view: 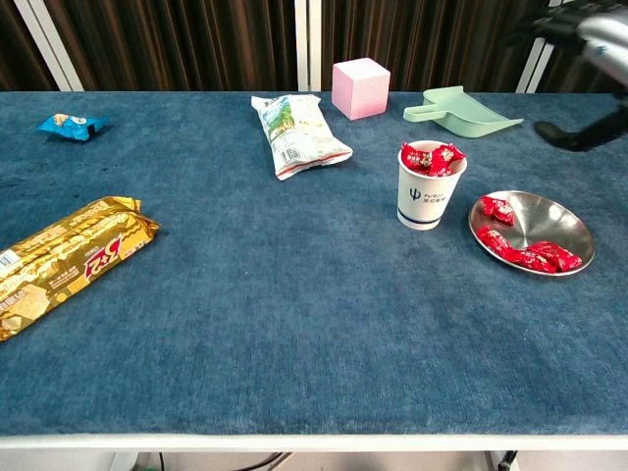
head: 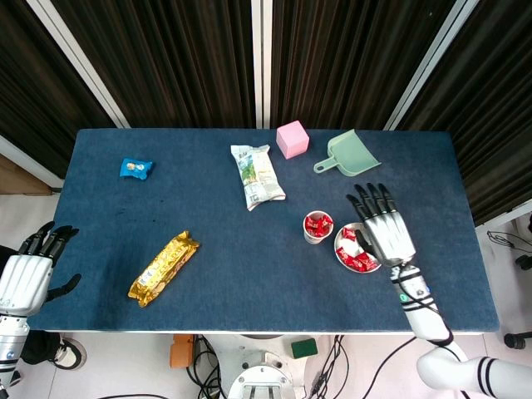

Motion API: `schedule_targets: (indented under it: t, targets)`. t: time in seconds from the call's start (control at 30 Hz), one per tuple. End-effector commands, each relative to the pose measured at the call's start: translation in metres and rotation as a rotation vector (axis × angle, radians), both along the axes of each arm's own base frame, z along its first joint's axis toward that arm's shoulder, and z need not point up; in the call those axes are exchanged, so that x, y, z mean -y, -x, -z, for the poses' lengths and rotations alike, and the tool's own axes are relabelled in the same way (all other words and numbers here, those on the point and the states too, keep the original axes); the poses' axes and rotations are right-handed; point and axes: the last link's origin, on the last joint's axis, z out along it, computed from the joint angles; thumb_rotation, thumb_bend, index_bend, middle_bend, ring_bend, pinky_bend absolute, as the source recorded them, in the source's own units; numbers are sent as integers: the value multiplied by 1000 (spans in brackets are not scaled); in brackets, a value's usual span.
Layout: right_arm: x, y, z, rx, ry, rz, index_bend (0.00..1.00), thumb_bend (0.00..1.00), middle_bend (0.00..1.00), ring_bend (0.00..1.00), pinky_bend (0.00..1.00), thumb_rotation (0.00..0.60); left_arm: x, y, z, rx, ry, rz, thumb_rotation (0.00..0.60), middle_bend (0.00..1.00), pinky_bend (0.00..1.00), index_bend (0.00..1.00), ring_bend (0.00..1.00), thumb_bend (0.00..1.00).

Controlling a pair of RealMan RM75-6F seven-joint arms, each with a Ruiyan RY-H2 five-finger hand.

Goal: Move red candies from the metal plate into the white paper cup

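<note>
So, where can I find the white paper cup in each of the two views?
Head view: the white paper cup stands right of centre, just left of the metal plate.
Chest view: the cup stands right of centre, again left of the plate.
Shared landmark: the pink cube, farther back on the table.
</note>
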Motion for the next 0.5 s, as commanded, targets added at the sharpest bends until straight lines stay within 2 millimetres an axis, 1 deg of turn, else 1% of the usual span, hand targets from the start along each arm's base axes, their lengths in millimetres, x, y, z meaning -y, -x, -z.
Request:
schedule_targets:
  t: [0.03, 0.17, 0.27, 0.37, 0.43, 0.5]
  targets:
    - [-39, 68, -47, 66, 97, 125, 74, 375, 8, 0, 0, 600, 1, 0, 0, 0, -2, 2, 600, 155, 198, 173, 57, 179]
    - [-73, 110, -72, 117, 151, 201, 2, 367, 0, 0, 0, 600, 2, -1, -1, 2, -10, 2, 600, 155, 199, 173, 57, 178]
    - [-97, 135, -85, 102, 163, 262, 0, 363, 0, 0, 0, 600, 2, -1, -1, 2, -12, 0, 600, 155, 199, 173, 57, 179]
    - [-114, 152, -92, 88, 170, 316, 0, 362, 0, 0, 0, 600, 1, -1, -1, 1, -15, -4, 600, 155, 199, 173, 57, 179]
    - [-120, 160, -95, 92, 176, 344, 0, 362, 0, 0, 0, 600, 1, -1, -1, 1, -16, -5, 600, 155, 199, 173, 57, 179]
    - [-122, 163, -96, 98, 179, 354, 0, 363, 0, 0, 0, 600, 1, 0, -1, 0, -17, -6, 600, 155, 199, 173, 57, 179]
